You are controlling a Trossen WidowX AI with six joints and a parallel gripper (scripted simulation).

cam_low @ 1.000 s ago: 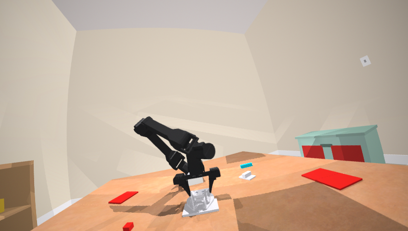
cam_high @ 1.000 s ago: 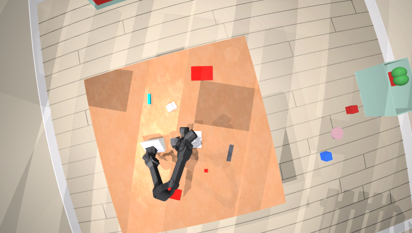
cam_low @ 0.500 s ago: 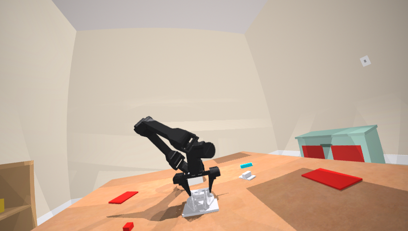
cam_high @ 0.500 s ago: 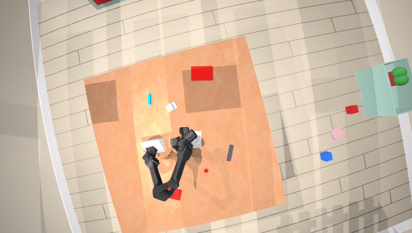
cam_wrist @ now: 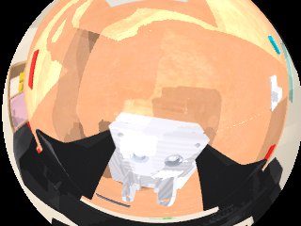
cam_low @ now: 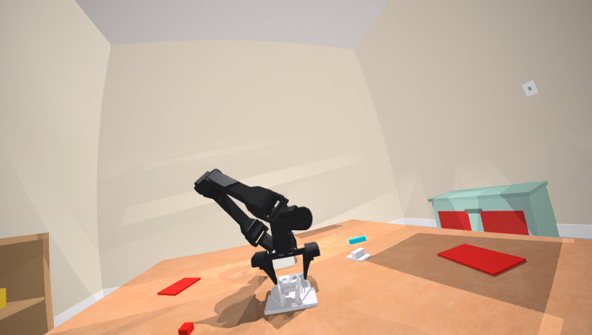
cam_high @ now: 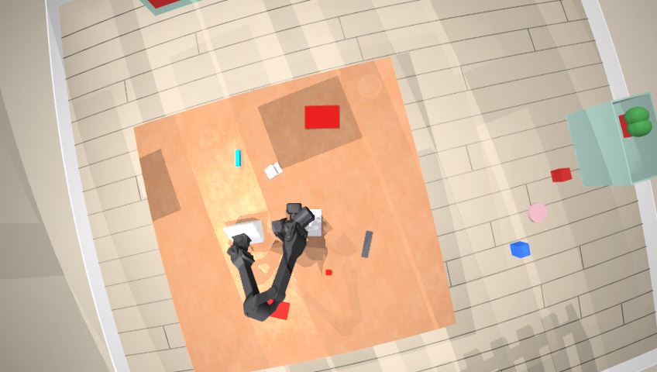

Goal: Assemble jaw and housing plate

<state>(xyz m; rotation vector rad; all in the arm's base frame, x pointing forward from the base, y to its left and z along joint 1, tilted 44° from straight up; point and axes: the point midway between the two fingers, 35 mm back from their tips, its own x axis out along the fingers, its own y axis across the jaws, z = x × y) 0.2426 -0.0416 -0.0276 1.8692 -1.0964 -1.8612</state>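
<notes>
My gripper (cam_low: 290,280) (cam_wrist: 158,137) points down with its fingers on either side of the white housing plate (cam_wrist: 157,152), shut on it. Two round stubs or holes show on the plate in the wrist view. The white base (cam_high: 316,232) (cam_low: 271,308) rests on the table directly below. Two white jaws stick out toward the bottom of the wrist view, a left jaw (cam_wrist: 128,188) and a right jaw (cam_wrist: 166,192). The pins and gear teeth are mostly hidden, so meshing cannot be told. Whether the plate is fully seated is unclear.
A white box (cam_high: 252,230) stands left of the base. A small white block (cam_high: 273,170) (cam_low: 357,254) and a cyan bar (cam_high: 238,158) (cam_low: 357,239) lie farther back. A grey bar (cam_high: 366,244) lies right, a small red cube (cam_high: 328,272) (cam_low: 186,329) nearer the front.
</notes>
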